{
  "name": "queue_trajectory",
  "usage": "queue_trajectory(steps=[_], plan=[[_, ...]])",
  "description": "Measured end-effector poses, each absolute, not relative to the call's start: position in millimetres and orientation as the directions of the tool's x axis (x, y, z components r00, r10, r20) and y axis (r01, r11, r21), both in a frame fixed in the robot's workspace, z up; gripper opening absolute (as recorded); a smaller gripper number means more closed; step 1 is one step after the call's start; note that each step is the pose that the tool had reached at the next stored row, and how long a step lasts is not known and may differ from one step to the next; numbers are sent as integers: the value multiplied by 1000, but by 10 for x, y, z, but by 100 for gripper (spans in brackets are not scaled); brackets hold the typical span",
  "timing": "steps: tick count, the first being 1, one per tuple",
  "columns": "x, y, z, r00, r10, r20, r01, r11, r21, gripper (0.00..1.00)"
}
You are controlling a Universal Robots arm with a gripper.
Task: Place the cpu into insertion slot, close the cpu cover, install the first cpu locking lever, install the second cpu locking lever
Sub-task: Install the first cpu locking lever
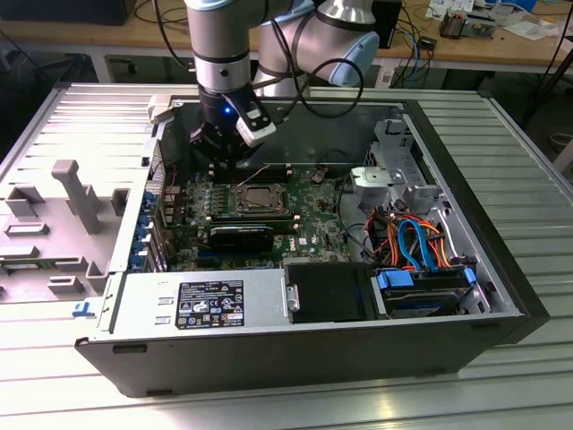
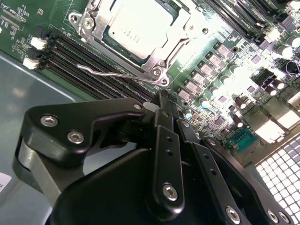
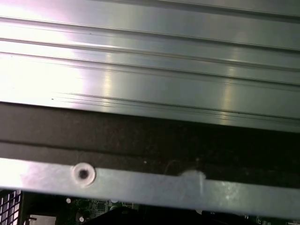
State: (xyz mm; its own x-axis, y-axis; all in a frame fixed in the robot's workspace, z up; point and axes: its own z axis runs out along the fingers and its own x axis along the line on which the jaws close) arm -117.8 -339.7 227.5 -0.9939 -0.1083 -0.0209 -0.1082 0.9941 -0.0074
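Cpu (image 2: 140, 26) sits seated in the insertion slot (image 1: 262, 199) with the cpu cover (image 2: 180, 29) already down over its edges, so I judge I am at the locking levers. One wire lever (image 2: 117, 73) lies along the socket's 7 o'clock side. My claw (image 2: 165, 101), fingers pressed together on nothing, hovers just beside it; the next move calls for a precise press.

The arm (image 1: 219, 45) is seen in the exterior view coming down from twelve o'clock, its grey wrist segment held close to vertical and a blue light lit on the black flange. The gripper (image 1: 218, 159) is pointed straight down below it. In the second wrist view the gripper (image 2: 165, 101) is shown with its black fingers (image 2: 164, 122) pressed together, nothing held between them.
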Motion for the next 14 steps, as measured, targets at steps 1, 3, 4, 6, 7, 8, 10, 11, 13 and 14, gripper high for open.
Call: queue_trajectory(steps=[1, 3, 4, 6, 7, 8, 10, 11, 13, 14], plan=[[-1177, -3397, 2272, -994, -108, -21, -108, 994, -7, 11], [-1175, -3397, 2267, -994, -108, -21, -108, 994, -7, 11], [-1173, -3397, 2264, -994, -108, -21, -108, 994, -7, 11], [-1170, -3397, 2260, -994, -108, -21, -108, 994, -7, 11], [-1169, -3397, 2259, -994, -108, -21, -108, 994, -7, 11], [-1168, -3397, 2257, -994, -108, -21, -108, 994, -7, 11], [-1165, -3397, 2254, -994, -108, -21, -108, 994, -7, 11], [-1164, -3397, 2251, -994, -108, -21, -108, 994, -7, 11], [-1160, -3397, 2247, -994, -108, -21, -108, 994, -7, 11], [-1157, -3397, 2244, -994, -109, -21, -108, 994, -7, 11]])
